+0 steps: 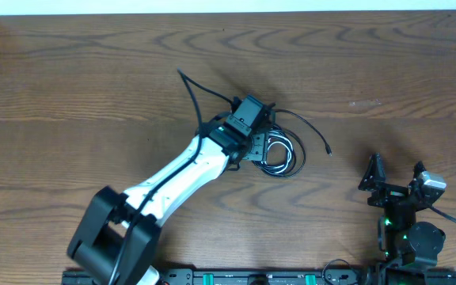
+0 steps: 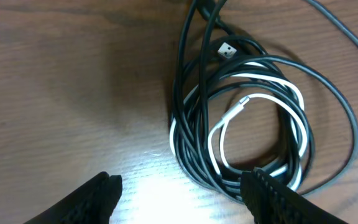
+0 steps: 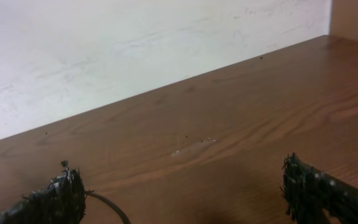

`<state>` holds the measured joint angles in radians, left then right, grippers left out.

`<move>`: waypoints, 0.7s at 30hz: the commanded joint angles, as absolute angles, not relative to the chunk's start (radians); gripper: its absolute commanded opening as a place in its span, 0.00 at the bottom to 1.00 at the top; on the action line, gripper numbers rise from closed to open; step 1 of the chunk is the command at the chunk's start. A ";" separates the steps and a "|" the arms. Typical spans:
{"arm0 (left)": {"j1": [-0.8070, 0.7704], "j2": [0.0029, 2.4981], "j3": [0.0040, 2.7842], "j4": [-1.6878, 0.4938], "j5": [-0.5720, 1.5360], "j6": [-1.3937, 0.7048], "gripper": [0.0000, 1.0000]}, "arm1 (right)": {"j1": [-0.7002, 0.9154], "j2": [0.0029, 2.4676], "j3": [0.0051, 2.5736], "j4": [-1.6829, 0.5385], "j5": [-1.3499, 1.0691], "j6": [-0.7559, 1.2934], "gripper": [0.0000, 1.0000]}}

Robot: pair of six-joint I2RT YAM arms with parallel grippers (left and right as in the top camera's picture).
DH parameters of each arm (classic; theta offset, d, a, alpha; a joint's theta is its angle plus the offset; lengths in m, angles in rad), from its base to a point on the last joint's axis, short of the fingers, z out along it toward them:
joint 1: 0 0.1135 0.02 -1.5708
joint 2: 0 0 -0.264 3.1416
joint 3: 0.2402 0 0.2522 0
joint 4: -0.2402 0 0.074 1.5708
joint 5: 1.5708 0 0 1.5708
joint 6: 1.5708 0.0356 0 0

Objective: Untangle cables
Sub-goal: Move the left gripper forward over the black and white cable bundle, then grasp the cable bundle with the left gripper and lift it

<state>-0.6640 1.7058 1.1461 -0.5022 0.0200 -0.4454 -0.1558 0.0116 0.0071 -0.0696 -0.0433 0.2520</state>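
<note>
Grasp approach in hand. Cables [image 2: 247, 118] coiled in one bundle on the worktop [image 1: 93, 95]. Left hand [image 2: 185, 199] directly over the bundle, part open astride its near edge, seemingly gripping nothing. Right hand [image 3: 185, 199] well clear of the bundle, wide, empty. Next: closing on a single strand only, then drawing it clear.

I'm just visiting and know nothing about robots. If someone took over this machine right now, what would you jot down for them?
Left gripper: open, low over the near edge of the cables, gripping nothing.
Right gripper: open, empty, off to the side, away from them.
Cables: one coiled bundle on the table, black cords with a white strand wound in.
Done: nothing separated.
Left to do: pull each cord out of the coil.
</note>
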 commanded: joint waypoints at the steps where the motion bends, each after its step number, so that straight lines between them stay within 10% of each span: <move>1: -0.665 1.745 1.163 -0.468 -0.011 -0.447 0.68 | -0.136 0.006 0.006 -0.074 -0.032 0.242 0.99; 21: -0.665 1.848 1.163 -0.352 -0.046 -0.447 0.63 | -0.136 0.006 0.006 -0.074 -0.032 0.242 0.99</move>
<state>-0.6647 1.8317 1.1461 -0.3618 -0.0261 -0.4454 -0.1558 0.0116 0.0071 -0.0696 -0.0433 0.2520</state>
